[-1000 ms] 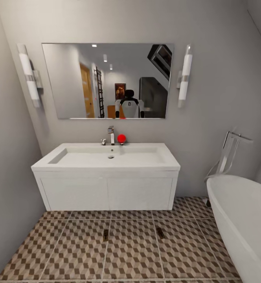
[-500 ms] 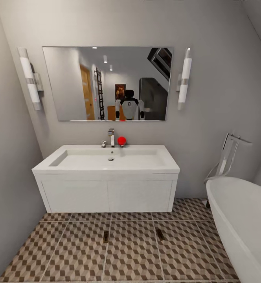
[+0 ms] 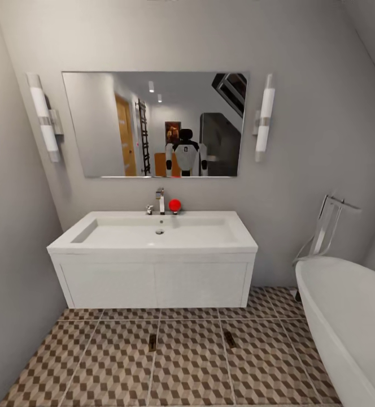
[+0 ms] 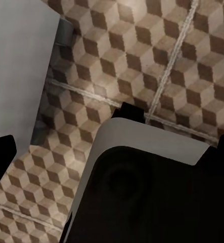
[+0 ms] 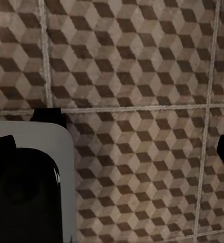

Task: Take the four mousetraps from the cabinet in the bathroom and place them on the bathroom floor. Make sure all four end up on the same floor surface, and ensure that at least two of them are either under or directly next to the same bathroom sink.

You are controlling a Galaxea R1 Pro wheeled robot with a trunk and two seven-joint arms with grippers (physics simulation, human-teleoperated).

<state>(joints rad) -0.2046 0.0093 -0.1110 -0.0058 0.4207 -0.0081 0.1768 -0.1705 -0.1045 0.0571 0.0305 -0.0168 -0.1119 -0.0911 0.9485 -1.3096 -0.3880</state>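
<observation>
Two mousetraps lie flat on the cube-patterned bathroom floor (image 3: pixel 193 362), just in front of the white vanity: one (image 3: pixel 152 341) below its middle, the other (image 3: pixel 230 338) below its right half. The bathroom sink (image 3: pixel 153 233) sits on top of the vanity with a chrome tap (image 3: pixel 160 200). The cabinet is in view below the sink. My left gripper (image 4: pixel 114 150) hangs open over the tiles, its dark fingertips (image 4: pixel 1 157) far apart with nothing between them. My right gripper (image 5: pixel 114 149) is open too, its fingertips (image 5: pixel 2 148) wide over bare floor (image 5: pixel 142 76).
A white oval bathtub (image 3: pixel 345 322) with a chrome floor tap (image 3: pixel 328 226) fills the right side. Grey walls close in at left and behind. A small red ball (image 3: pixel 175 205) sits by the tap. My own body shows in the mirror (image 3: pixel 153 124) and both wrist views.
The whole head picture has slid down a little and shrunk slightly: the camera moved. The two mousetraps and the sink stay where they were.
</observation>
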